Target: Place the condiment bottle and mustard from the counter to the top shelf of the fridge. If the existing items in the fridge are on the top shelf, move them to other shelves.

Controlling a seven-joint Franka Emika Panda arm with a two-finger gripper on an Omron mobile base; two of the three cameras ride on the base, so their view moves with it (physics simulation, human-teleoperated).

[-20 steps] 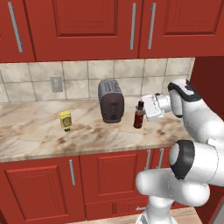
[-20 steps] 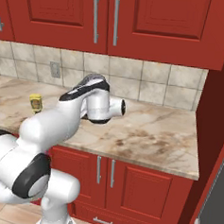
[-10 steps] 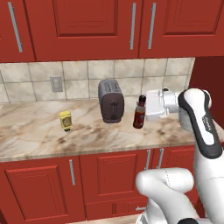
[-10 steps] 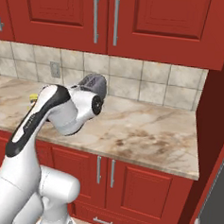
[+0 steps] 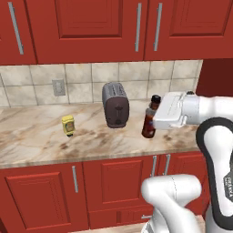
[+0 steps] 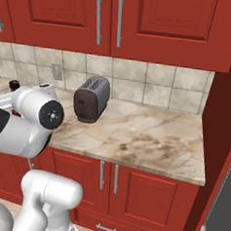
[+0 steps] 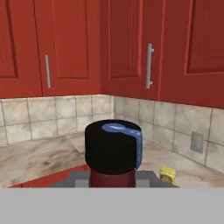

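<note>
The gripper (image 5: 152, 119) is closing its jaws on the bottle (image 5: 149, 122), just under the dark cap, and the bottle is hanging a little above the counter (image 5: 36, 145) at the right of the toaster (image 5: 115, 104). In the hand view the cap (image 7: 113, 147) is sitting between the two fingertips (image 7: 77, 179), very close to the camera, so the jaws are narrow and holding it firmly (I am judging this from how the cap is centred).

The step in hand is carrying the first of the two things away from the counter. The mustard (image 5: 68, 125) is waiting on the counter at the left of the toaster, well apart from the bottle, upright and untouched.

The next move is asking for a turn of the base toward the fridge, which I think is at the far right, where a grey edge (image 6: 222, 203) is showing in the right base view. The bottle should be staying upright during the way. Whether the top shelf is free I cannot tell, because the inside is hidden; perhaps the things there are needing to go lower first.
</note>
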